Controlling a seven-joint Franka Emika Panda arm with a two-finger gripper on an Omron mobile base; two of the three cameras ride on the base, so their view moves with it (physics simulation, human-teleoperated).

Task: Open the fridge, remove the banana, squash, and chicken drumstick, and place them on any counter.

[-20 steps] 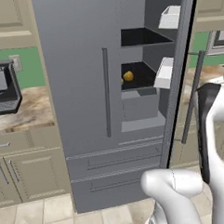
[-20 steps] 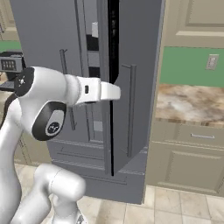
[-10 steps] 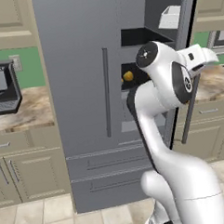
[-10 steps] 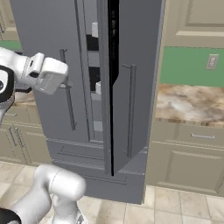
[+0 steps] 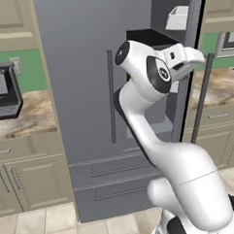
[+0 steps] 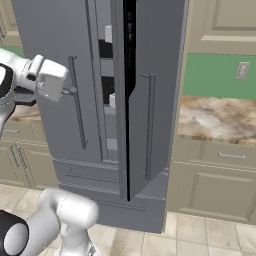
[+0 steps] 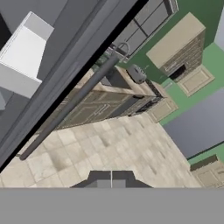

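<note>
While its right-hand door stands swung outward, the tall matte grey French-door fridge keeps its left door shut, the long slim vertical handle of that door lying flat against the panel. Through the opening, dark interior shelves and a white door bin near the top are visible; the left base view shows the open door edge-on, with its own slim handle facing the room. Two drawer fronts run across the bottom of the fridge. From the right base view the open door is seen from outside, a black strip dividing it from the interior, where pale bins show in the narrow gap.

Raised in front of the open compartment is the white arm's two-finger gripper — its dark tips pressed together, nothing between them. The hand view looks past the door's edge and handle down onto the beige tiled floor.

Mottled beige-and-brown stone-look counter runs on both sides of the fridge; a dark coffee machine sits on the left stretch.
</note>
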